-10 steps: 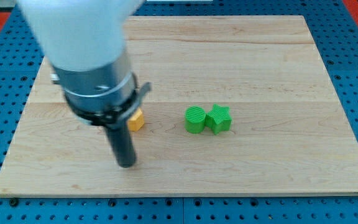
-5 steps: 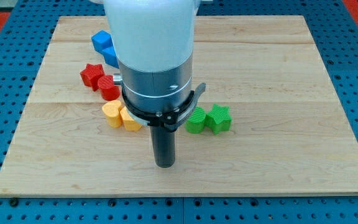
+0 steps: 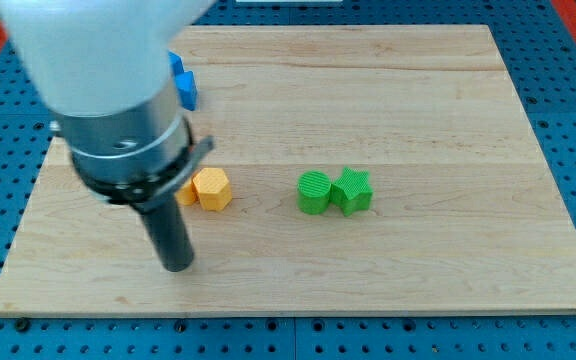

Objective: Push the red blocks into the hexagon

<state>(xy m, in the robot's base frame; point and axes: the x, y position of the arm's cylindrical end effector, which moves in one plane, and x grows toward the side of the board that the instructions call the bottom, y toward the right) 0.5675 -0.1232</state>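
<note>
My tip (image 3: 176, 266) rested on the wooden board (image 3: 418, 110) in the lower left of the frame, below and slightly left of the yellow hexagon block (image 3: 212, 188), apart from it. As a bare rod it grasped nothing. A second yellow block (image 3: 187, 193) touched the hexagon's left side, mostly hidden by the arm. The red blocks could not be seen; the arm's body covered the left part of the board. Blue blocks (image 3: 182, 82) peeked out near the upper left. At centre, a green cylinder (image 3: 314, 193) touched a green star (image 3: 352, 191).
</note>
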